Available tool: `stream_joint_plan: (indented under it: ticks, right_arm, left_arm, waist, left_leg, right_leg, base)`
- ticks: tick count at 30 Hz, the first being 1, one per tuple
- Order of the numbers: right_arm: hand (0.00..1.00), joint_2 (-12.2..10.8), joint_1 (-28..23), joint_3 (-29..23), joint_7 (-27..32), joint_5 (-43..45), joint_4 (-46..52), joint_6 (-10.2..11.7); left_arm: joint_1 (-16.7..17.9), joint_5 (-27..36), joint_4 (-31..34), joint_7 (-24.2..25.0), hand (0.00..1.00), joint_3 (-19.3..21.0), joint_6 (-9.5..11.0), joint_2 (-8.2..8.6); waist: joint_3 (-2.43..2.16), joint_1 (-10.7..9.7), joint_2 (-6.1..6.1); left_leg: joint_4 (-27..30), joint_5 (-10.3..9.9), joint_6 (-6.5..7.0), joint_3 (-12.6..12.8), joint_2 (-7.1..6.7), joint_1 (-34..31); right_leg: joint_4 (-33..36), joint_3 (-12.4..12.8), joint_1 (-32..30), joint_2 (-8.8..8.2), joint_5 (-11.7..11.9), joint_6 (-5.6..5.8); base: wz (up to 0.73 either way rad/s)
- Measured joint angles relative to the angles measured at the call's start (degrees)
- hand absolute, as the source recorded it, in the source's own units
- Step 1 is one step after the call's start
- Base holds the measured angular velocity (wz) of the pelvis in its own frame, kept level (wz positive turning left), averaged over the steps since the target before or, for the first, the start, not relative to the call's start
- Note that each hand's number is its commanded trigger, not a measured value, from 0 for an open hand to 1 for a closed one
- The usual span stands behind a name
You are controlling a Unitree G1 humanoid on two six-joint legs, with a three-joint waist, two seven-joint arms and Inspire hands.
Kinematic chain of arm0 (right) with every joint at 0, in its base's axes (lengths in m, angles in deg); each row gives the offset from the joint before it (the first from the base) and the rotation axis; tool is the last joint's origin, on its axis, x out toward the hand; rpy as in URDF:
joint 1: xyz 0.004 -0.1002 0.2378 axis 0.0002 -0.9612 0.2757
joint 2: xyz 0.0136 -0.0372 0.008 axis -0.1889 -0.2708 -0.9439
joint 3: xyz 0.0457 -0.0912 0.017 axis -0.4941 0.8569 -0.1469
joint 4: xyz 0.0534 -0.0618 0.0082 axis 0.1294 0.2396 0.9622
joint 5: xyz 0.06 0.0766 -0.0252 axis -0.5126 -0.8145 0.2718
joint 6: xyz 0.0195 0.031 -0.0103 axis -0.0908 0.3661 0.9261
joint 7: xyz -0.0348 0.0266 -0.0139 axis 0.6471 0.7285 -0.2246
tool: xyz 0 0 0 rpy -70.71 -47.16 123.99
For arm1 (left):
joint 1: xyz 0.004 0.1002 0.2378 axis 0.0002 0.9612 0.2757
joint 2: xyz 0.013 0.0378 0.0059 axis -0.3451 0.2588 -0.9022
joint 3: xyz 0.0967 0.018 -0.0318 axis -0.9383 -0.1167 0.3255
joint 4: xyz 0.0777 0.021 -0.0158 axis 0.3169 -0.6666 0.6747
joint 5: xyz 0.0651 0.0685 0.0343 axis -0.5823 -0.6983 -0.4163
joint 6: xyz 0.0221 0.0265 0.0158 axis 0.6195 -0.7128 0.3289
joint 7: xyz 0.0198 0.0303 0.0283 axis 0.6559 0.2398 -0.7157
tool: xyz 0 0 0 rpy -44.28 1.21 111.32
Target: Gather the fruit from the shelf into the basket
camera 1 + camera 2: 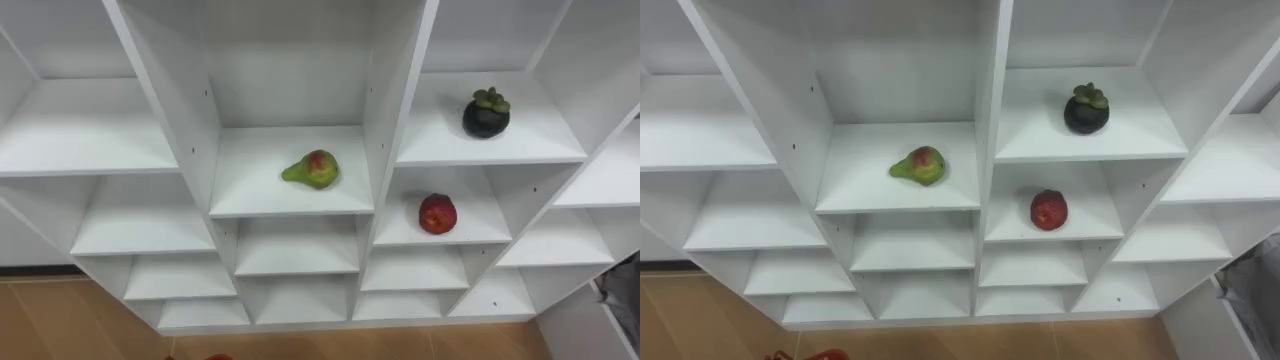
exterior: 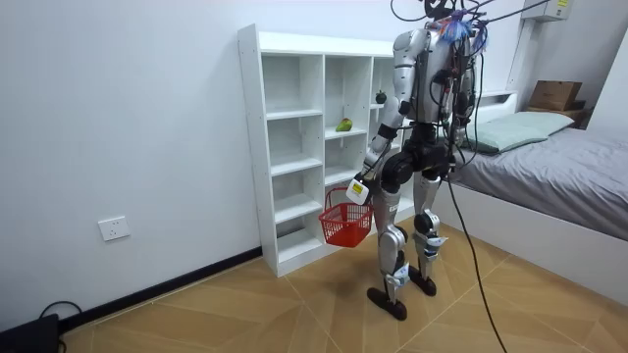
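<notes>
- Standing close before the white closet (image 1: 390,80), facing its open compartments, on the wooden floor near the centre of the room view.
- At the centre of the eye views, on a shelf of the middle column: a green pear (image 1: 311,169) with a red blush, lying on its side, narrow end towards the frame's left.
- In the upper right, one column over: a dark mangosteen (image 1: 486,114), green cap upward.
- Directly below that, on the next shelf down: a round red fruit (image 1: 437,214), apple or peach, hard to say which.
- Just left of the legs in the room view, hanging low: a red basket (image 2: 345,224), carried by the left hand (image 2: 358,191), apparently clamped on the handle; also peeking in as a red sliver at the bottom edge of the eye views.
- Contents of the basket: too small to tell.
- Judged from three fruits on the shelves and nothing reaching towards them: collecting barely begun, if at all.
- Left to do: reach in, take pear, mangosteen and red fruit one by one, drop each into the basket.
- Probably easiest first: the pear, nearest the frame's centre and well apart from its compartment's side walls.
</notes>
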Motion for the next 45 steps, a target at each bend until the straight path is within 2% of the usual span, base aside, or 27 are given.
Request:
stream_joint_plan:
  ticks: [14,24,32,40,43,45]
  right_arm:
    - [0.0,0.0,0.3,-0.9,2.0,2.9,-0.2,-0.2]
    - [0.0,-0.1,1.2,-0.9,4.1,4.6,-0.5,-0.2]
    - [0.0,-0.4,0.9,-1.2,7.1,6.8,0.7,-0.2]
    - [0.0,-0.3,-2.6,-2.2,17.1,19.4,10.4,-0.2]
    - [0.0,-0.3,-6.8,-2.0,19.3,21.5,23.8,-0.1]
    - [0.0,-0.2,-9.9,-1.4,20.8,23.2,35.3,0.3]
  left_arm:
    - [0.3,-0.7,-0.1,-0.3,1.0,1.0,0.0,0.08]
    - [0.6,-0.7,-0.1,-1.3,1.0,0.9,-0.3,0.07]
    - [0.9,-1.7,0.8,-1.8,1.0,1.1,-0.3,0.03]
    - [1.2,-2.0,1.8,-2.4,1.0,0.8,-0.3,0.08]
    - [1.2,-1.9,2.3,-2.5,1.0,0.8,-0.2,0.2]
    - [1.5,-1.8,3.4,-2.9,1.0,-1.2,0.0,0.06]
  waist:
    - [0.01,0.0,-0.05]
    - [0.0,-0.9,0.01]
    - [-0.21,-0.9,-0.09]
    - [-0.1,-0.7,0.9]
    - [-0.13,-1.0,1.33]
    - [-0.16,-1.3,1.75]
  left_leg:
    - [0.0,0.0,0.0,0.7,0.02,0.2]
    - [0.0,0.0,0.0,0.7,0.02,0.1]
    - [0.1,0.0,0.05,0.7,0.02,0.1]
    - [0.0,-0.6,0.08,1.6,0.15,0.4]
    - [0.0,-0.7,0.15,1.7,0.1,0.2]
    - [-0.2,-0.7,0.15,1.7,0.1,0.3]
  right_leg:
    - [0.0,0.2,0.0,0.02,0.0,0.02]
    - [0.0,0.1,0.0,0.02,0.0,0.04]
    - [0.0,0.1,-0.1,-0.03,0.0,0.04]
    - [1.0,0.8,-0.7,0.07,0.0,0.17]
    - [1.1,1.2,-1.1,0.11,0.0,0.2]
    - [1.1,1.3,-1.1,0.18,0.0,0.2]
  base:
    - [-0.01]
    - [0.0]
    - [0.0]
    - [-0.05]
    - [-0.06]
    - [0.0]
